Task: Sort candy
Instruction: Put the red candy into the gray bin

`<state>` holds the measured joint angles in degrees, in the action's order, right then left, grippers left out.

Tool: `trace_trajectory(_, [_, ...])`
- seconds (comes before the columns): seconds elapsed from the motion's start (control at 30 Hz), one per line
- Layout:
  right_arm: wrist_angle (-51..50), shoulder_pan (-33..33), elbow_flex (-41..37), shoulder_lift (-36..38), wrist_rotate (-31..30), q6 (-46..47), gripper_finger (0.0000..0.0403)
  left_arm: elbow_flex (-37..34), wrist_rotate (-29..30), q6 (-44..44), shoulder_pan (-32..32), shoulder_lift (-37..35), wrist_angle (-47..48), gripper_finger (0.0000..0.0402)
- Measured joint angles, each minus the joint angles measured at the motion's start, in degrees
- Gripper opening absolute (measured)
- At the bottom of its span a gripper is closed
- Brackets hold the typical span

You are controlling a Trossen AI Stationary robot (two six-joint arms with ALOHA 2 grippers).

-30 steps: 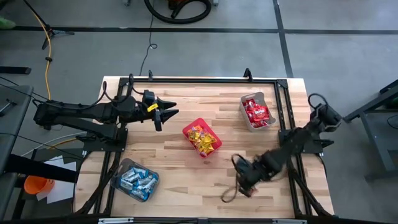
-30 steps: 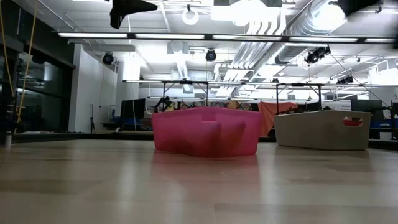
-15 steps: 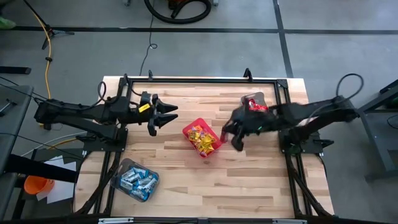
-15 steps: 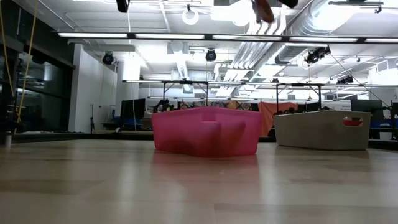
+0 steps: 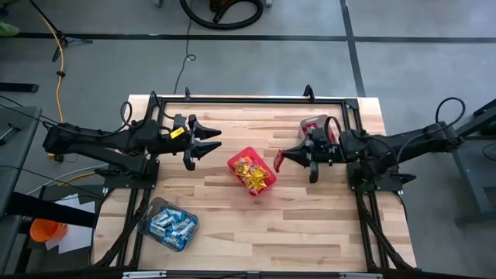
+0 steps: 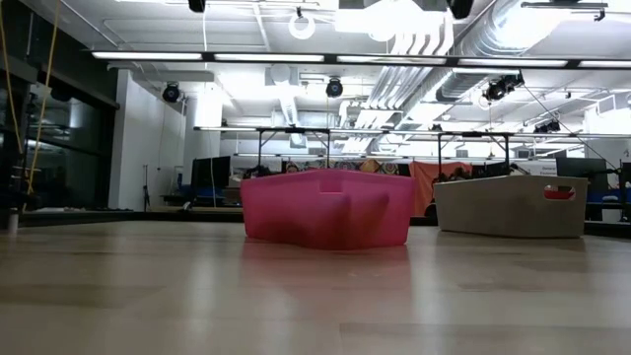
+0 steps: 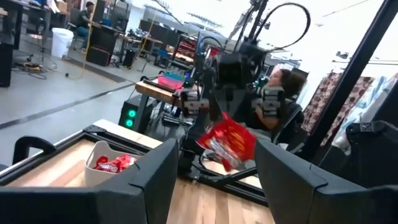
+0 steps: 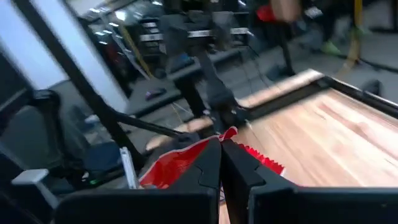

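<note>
Above the wooden surface (image 5: pixel 232 209), the right gripper (image 5: pixel 280 160) pinches a red candy packet (image 5: pixel 277 161) by its edge; it could slip; left gripper (image 5: pixel 215 139) gapes empty.

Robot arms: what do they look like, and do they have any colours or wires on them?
Both arms are dark, nearly black, built of jointed segments. The left gripper has two pointed black fingers and a small yellow tag behind them. The right gripper has the same kind of dark fingers. Black cables loop over each arm, and both rise from black frames at the edges of the pale wooden table.
</note>
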<state>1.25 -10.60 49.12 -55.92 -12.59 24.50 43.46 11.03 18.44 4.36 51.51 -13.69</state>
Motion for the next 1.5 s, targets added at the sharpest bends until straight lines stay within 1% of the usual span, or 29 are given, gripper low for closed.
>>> trace_trajectory(0.13, [13.3,1.2,-6.4,-0.9,3.5,-4.4,0.0000,0.0,0.0,-0.1,-0.8,0.0,0.0,0.0200])
trace_trajectory(0.2, [16.2,2.1,-7.3,-1.7,4.6,-6.0,0.0000,0.0,0.0,-0.1,-1.1,0.0,0.1,0.0200])
trace_trajectory(0.33, [16.8,4.1,-6.2,-2.8,5.4,-8.2,0.0000,0.0,-0.5,-0.1,-1.8,0.0,0.4,0.0200])
trace_trajectory(0.53, [15.7,5.8,-5.7,-2.8,9.6,-8.1,0.0000,0.0,-0.6,-0.1,-1.8,0.0,0.7,0.0200])
trace_trajectory(0.63, [10.9,5.9,-5.7,-2.6,9.7,-9.1,0.0000,0.0,-0.6,0.2,-1.8,0.0,1.6,0.0200])
trace_trajectory(0.73, [4.5,7.1,-5.7,-1.6,8.3,-9.0,0.0000,0.0,-0.6,1.6,-1.8,0.0,3.1,0.0200])
trace_trajectory(0.97, [-17.5,15.0,-5.7,4.9,1.2,-6.1,0.0000,0.0,-0.6,1.9,-1.8,0.0,4.0,0.0200])
trace_trajectory(1.07, [-29.6,18.9,-5.8,8.2,-3.8,-2.8,0.0000,0.0,-0.6,1.9,-1.8,0.0,4.0,0.0200])
trace_trajectory(1.13, [-38.1,21.3,-5.8,10.0,-9.5,0.7,0.0000,0.0,-0.6,2.2,-1.8,0.0,4.0,0.0200])
trace_trajectory(1.2, [-44.6,23.6,-5.9,11.1,-15.9,3.6,0.0000,0.0,-0.6,2.4,-1.8,0.0,4.0,0.0200])
trace_trajectory(1.27, [-46.9,25.8,-5.9,11.7,-20.3,5.0,0.0000,0.0,-0.4,2.4,-1.8,0.0,4.0,0.0200])
trace_trajectory(1.3, [-46.9,26.7,-5.9,11.8,-20.8,5.0,0.0000,0.0,-0.3,2.4,-1.8,0.0,4.0,0.0200])
trace_trajectory(1.4, [-44.0,28.9,-5.9,11.0,-18.4,3.6,0.0000,0.0,-0.2,2.4,-1.8,0.0,4.0,0.0200])
trace_trajectory(1.5, [-43.4,30.1,-5.9,9.6,-15.6,1.2,0.0000,0.0,-0.2,2.5,-1.8,0.0,4.0,0.0200])
